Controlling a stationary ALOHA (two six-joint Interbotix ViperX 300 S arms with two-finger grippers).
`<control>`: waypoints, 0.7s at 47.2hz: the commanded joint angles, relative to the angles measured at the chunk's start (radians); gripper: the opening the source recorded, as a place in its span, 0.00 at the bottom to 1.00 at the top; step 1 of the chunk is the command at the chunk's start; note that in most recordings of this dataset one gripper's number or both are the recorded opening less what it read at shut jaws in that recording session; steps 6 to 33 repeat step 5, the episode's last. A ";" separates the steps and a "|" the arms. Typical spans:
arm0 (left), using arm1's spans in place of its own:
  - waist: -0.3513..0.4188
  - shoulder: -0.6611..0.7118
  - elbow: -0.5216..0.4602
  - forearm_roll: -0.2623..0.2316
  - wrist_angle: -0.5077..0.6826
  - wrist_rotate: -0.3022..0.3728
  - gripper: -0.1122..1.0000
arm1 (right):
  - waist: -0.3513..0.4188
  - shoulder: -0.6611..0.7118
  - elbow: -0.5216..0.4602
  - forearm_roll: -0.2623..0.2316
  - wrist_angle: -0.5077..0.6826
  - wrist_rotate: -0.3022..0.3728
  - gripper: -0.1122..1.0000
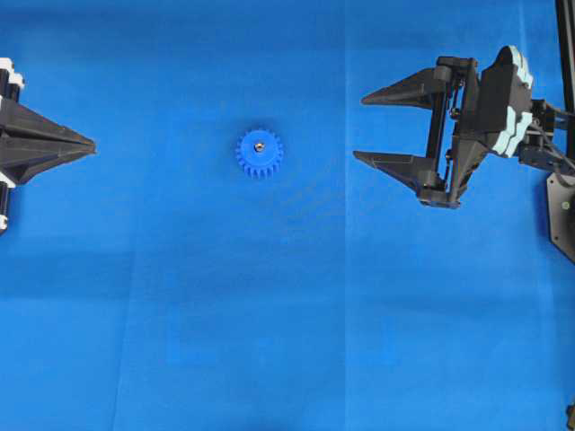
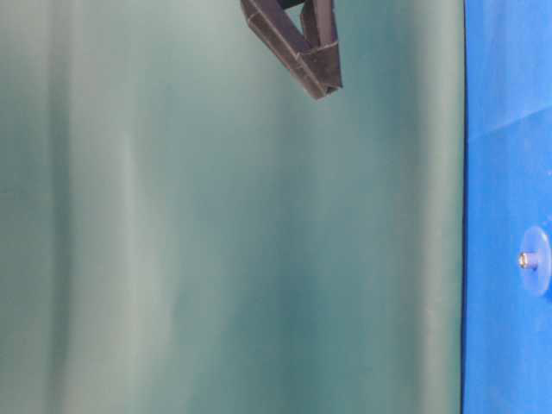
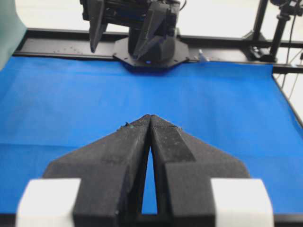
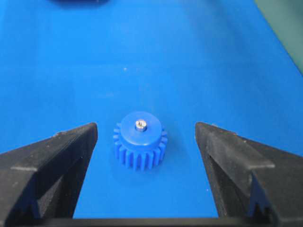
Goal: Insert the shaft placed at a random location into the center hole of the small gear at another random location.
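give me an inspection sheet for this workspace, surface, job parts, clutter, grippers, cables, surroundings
Surface: blue cloth with fold creases, no damage seen.
Job's things: small gear lies flat, hub up; shaft stands in its center hole, silvery tip showing above the hub.
Clutter: nothing seen.
Grippers: left gripper shut, empty, at the left edge of the overhead view; right gripper open, empty, apart from the gear.
Cables: thin leads hang by the frame at the cloth's far right corner in the left wrist view.
Surroundings: green backdrop, black frame rail.
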 commanded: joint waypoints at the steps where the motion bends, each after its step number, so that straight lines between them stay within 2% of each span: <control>1: 0.000 0.003 -0.009 0.002 -0.003 0.000 0.10 | 0.003 -0.012 -0.012 0.000 -0.003 0.002 0.78; 33: 0.002 0.003 -0.009 0.002 -0.005 0.000 0.10 | 0.003 -0.012 -0.011 0.000 -0.005 0.002 0.78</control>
